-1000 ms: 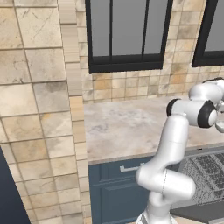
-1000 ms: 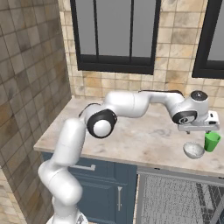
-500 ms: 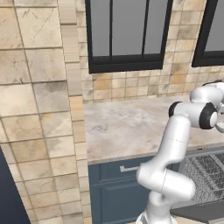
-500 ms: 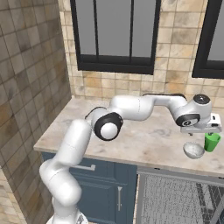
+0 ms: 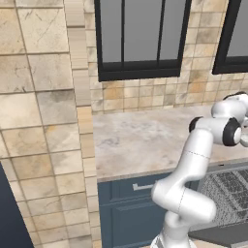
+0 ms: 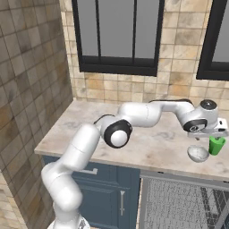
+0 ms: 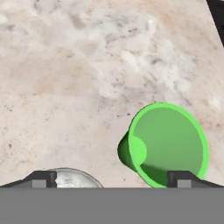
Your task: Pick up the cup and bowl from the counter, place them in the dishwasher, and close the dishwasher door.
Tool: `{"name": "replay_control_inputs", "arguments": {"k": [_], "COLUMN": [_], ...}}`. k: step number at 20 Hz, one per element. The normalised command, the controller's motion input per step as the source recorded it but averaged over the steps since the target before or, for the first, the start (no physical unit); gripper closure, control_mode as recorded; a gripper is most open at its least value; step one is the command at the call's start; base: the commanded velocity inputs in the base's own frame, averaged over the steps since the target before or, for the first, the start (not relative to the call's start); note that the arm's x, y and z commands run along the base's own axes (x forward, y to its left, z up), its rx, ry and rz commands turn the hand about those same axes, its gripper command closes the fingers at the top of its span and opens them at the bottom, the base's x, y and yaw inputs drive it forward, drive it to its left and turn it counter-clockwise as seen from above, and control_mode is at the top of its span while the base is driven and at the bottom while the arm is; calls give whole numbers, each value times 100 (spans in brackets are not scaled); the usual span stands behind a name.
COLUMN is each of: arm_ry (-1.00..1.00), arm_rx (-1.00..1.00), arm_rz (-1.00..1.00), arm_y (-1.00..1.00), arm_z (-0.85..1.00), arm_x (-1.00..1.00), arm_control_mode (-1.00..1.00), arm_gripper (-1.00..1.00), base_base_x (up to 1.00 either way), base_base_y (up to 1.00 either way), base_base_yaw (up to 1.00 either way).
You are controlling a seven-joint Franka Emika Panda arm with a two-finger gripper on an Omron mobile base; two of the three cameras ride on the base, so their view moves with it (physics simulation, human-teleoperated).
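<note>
Hand view looks down onto the marbled bench [image 7: 87, 65] with the green cup [image 7: 168, 146] upright, mouth toward the camera, sitting just ahead of the tool [image 7: 112, 178]; the rim of the grey bowl [image 7: 72, 177] peeks in at the bottom, close to the left fingertip [image 7: 41, 178]. Tool jaws stand fully apart and hold nothing. Compared with a second ago, the right base view shows the hand [image 6: 203, 126] has edged slightly further right along the bench, still a little left of the cup [image 6: 217, 145], with the bowl [image 6: 198, 153] just below and to its left; jaw spread is unchanged over that interval. Cup and bowl have not moved (both rest on the bench, just beside each other, apart). Judgement: this is the approach leg for the first pick, cup as likely target; the cup sits off-centre toward the right fingertip, so some sideways correction seems needed before descending. Dishwasher [image 6: 188, 205] is open below, its wire rack [image 5: 227, 191] visible in the left base view; nothing loaded yet, door not yet closed.
</note>
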Motion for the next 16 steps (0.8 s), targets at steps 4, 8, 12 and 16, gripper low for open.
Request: {"name": "replay_control_inputs", "arguments": {"k": [4,8,12,16], "arm_ry": [0,0,0,0], "arm_rx": [0,0,0,0], "arm_rz": [0,0,0,0], "arm_y": [-19,-21,-21,-22], "arm_z": [-14,-11,-12,-12], "arm_x": [20,20,19,21], "arm_control_mode": [-100,-100,-100,-100], "arm_gripper": [-100,-100,-100,-100], "base_base_x": [0,0,0,0], "base_base_y": [0,0,0,0], "base_base_yaw": [0,0,0,0]}}
